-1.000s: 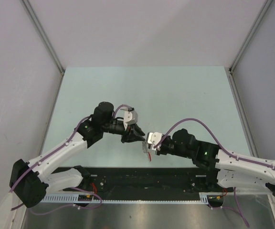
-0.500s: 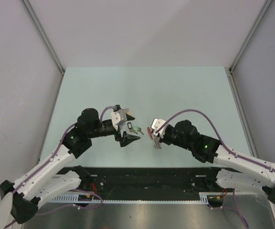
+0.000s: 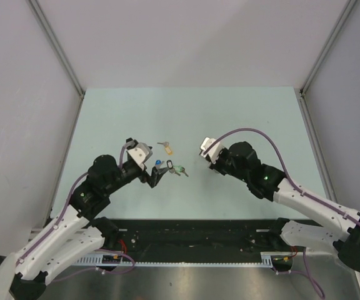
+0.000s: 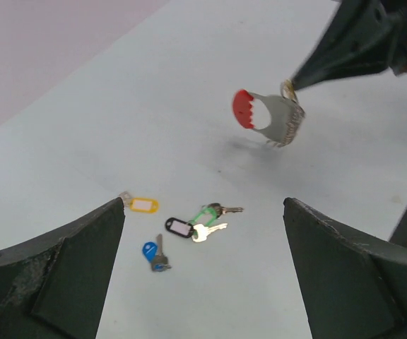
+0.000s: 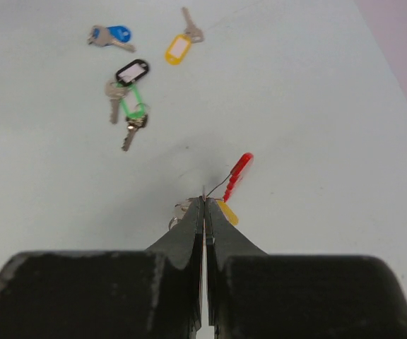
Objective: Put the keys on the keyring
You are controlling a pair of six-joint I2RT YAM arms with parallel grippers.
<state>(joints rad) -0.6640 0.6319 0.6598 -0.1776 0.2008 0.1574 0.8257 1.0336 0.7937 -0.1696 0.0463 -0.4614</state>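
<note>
Since a second ago the two arms have drawn apart: the left gripper (image 4: 203, 205) has pulled back toward its own side and spread its jaws wide, holding nothing, while the right gripper (image 5: 203, 202) has carried the keyring (image 4: 270, 116) off across the table (image 3: 249, 119). Its dark fingers are pressed tight together on the ring's thin metal edge. The keyring hangs from them clear of the smooth pale-green surface, with a faint shadow under it. It is a flat loop, with a glossy red plastic arc with a jagged inner edge at one end and a dull grey toothed metal part at the other. From the left wrist its long axis runs roughly level, the red end pointing left, away from the pinching tips. Four keys lie loose on the table between the arms, silver blades with plastic tags: the yellow-tagged key (image 5: 177, 48), the black-tagged key (image 5: 131, 70), the green-tagged key (image 5: 129, 100) and the blue-tagged key (image 5: 115, 34).
</note>
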